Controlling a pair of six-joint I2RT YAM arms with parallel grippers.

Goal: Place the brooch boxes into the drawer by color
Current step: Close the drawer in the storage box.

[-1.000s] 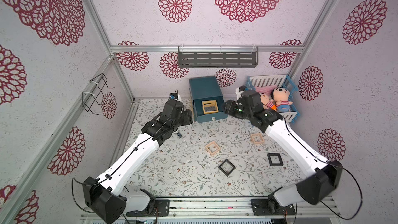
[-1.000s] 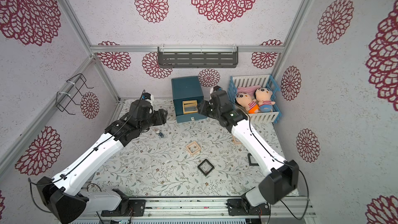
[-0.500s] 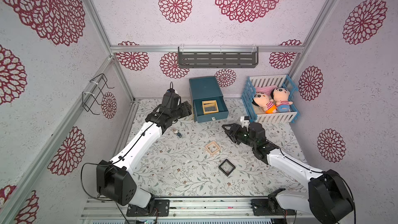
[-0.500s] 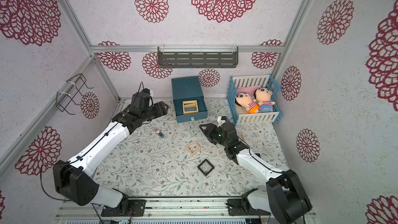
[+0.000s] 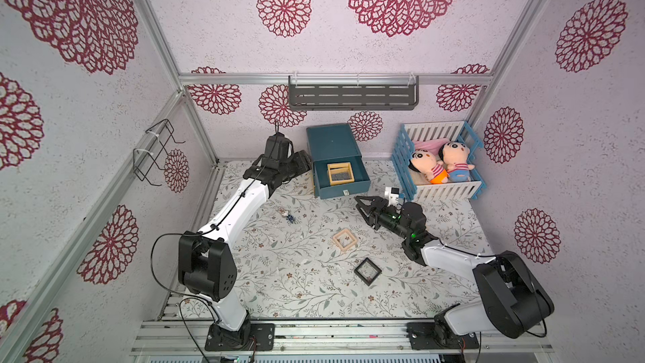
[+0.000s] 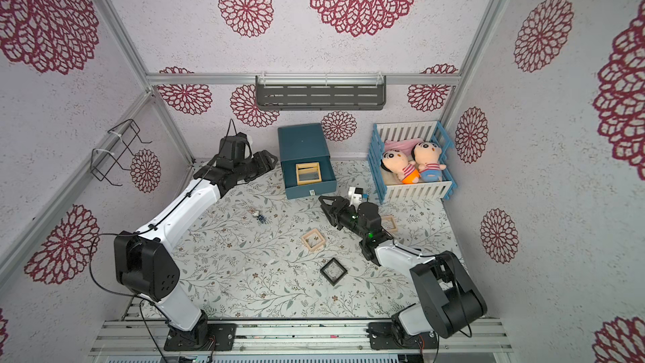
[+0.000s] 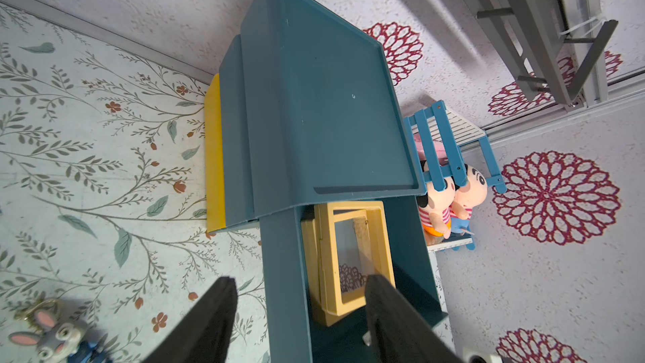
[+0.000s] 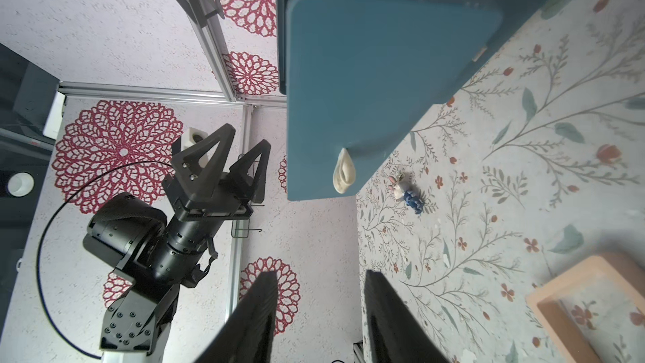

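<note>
Pebbled white walls stamped with crimson lacy rosettes enclose a bench (image 5: 279, 284) covered in matte leaf-and-flower print. Along its back sit a slatted blue-and-white crib (image 5: 441, 191) and a smooth teal box-shaped chest (image 5: 331, 141), whose top drawer (image 5: 333, 192) is pulled out and holds a square yellow box (image 5: 340, 173) with a clear centre. Just beside the chest hangs the left gripper (image 5: 306, 162), its black wedge-shaped fingers spread and empty. The right gripper (image 5: 361, 206), in front of the drawer, is likewise spread, holding nothing. One pale pink box (image 5: 345, 240) and one black box (image 5: 367, 271), both flat square frames, lie mid-bench, apart.
</note>
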